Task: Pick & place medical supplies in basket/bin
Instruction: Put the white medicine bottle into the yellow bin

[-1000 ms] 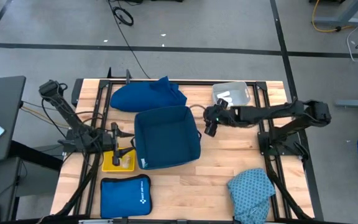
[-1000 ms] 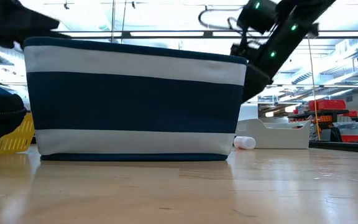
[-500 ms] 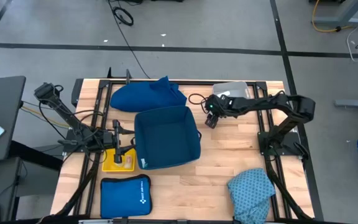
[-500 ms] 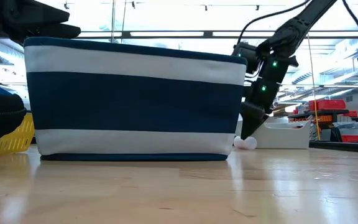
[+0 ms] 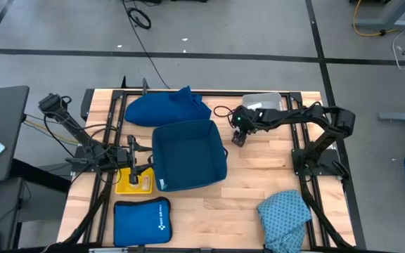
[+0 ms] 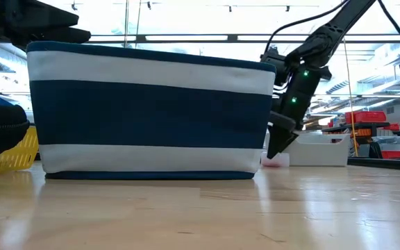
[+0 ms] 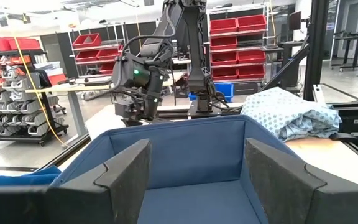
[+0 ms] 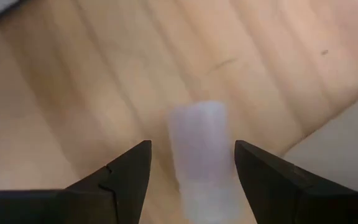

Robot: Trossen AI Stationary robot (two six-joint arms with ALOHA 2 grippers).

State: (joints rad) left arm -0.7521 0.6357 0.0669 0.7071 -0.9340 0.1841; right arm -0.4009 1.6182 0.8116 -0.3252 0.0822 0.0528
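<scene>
Navy basket (image 5: 188,156) mid-table, right gripper (image 5: 237,138) lowered to the wood beside it, jaws parted astride a white roll (image 8: 199,155), not yet closed, left gripper (image 5: 140,169) open, empty, level over yellow tray (image 5: 123,185).

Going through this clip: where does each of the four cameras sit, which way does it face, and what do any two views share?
High view: overhead, looking straight down on the table; both arms show.
Low view: table-top height, facing the striped basket; the right gripper comes down beside it.
Left wrist view: on the left arm, looking past the open left gripper into the basket.
Right wrist view: on the right arm, facing down; open fingers straddle a white roll.
Shared: high and left wrist views both show the teal speckled cloth.
</scene>
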